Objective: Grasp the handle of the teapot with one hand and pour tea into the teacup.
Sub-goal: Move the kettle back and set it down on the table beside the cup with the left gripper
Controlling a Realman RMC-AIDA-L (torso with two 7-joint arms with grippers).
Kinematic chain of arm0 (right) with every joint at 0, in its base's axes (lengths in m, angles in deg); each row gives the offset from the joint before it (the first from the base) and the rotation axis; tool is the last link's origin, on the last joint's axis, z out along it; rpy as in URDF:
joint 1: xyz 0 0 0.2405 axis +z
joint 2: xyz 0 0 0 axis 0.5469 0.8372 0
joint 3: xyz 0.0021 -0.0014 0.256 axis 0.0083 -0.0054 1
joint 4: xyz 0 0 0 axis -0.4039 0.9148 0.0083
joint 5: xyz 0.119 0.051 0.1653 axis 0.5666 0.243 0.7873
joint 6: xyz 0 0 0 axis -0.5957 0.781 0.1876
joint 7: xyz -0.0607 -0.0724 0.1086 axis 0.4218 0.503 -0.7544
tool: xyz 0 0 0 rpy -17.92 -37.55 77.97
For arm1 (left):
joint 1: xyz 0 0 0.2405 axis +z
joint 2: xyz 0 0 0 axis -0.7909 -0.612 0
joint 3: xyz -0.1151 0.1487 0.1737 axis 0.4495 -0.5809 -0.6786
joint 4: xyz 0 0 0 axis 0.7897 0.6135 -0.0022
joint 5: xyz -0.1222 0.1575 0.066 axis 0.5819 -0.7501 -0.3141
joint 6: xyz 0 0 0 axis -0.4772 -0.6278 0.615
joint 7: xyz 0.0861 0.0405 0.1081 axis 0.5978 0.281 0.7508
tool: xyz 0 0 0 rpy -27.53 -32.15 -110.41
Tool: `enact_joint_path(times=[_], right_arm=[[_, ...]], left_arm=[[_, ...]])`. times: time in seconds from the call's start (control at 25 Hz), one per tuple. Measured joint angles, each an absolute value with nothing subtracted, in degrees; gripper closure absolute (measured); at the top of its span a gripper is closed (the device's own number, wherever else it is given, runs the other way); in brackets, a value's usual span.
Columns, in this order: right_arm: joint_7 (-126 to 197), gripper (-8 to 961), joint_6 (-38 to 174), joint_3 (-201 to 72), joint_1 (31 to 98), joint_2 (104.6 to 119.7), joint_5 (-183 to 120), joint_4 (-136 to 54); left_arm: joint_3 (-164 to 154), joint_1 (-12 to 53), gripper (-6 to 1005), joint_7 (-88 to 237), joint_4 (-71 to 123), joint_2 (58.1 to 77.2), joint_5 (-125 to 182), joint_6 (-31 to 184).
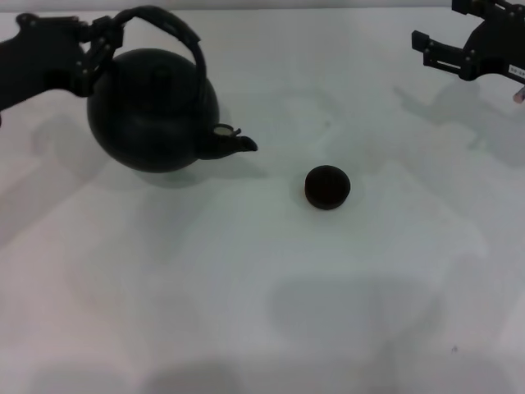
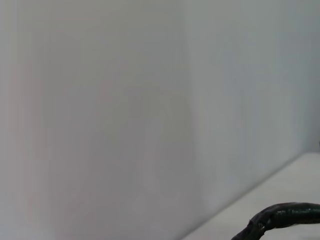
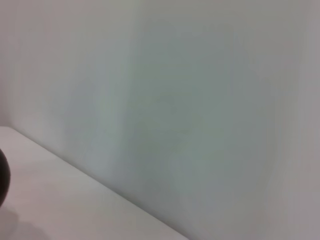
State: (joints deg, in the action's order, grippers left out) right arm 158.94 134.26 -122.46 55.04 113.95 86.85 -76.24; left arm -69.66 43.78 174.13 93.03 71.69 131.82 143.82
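Head view: the teapot [image 1: 153, 111] hangs over the far left of the white surface [image 1: 262, 312], tilted, with its belly clear of the surface and its spout [image 1: 234, 144] pointing toward the robot's right and slightly down. The pale rim at the spout base is visible.

The handle [image 1: 176, 29] arches over the pot's top. The left gripper [image 1: 97, 49] reaches in from the left edge and its fingers are clamped on the left end of the handle, just above the pot's shoulder.

The teacup [image 1: 327, 186] stands alone near the centre, right of the spout tip and a little nearer the robot. Cup and spout are apart, with a strip of bare surface between them.

The right gripper [image 1: 459, 51] hangs at the far right corner, well apart from the cup. Its fingers are spread and hold nothing.

Open room: a broad bare stretch of surface lies in front of pot and cup, running to the near edge; the far edge of the surface lies just behind the pot.

Left wrist view: a short arc of the handle [image 2: 285, 216] shows against the surface edge and a plain wall.

Right wrist view: only a sliver of the teapot's body [image 3: 3, 177] at the frame edge, plus surface and wall.
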Motion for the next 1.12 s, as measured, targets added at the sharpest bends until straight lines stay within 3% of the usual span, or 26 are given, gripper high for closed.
enact_joint_path(times=[0.44,1.12], right_arm=[[157.57,88,133.79,-122.46,54.88,113.45,86.66,-76.24],[157.43,88,132.87,-122.9,55.47,114.0,86.58,-75.92]], left_arm=[[-65.75,45.53,880,197.84,74.03,71.58,152.79,149.68],[-65.06,41.53,863,203.19,60.09,71.63,156.01,153.58]])
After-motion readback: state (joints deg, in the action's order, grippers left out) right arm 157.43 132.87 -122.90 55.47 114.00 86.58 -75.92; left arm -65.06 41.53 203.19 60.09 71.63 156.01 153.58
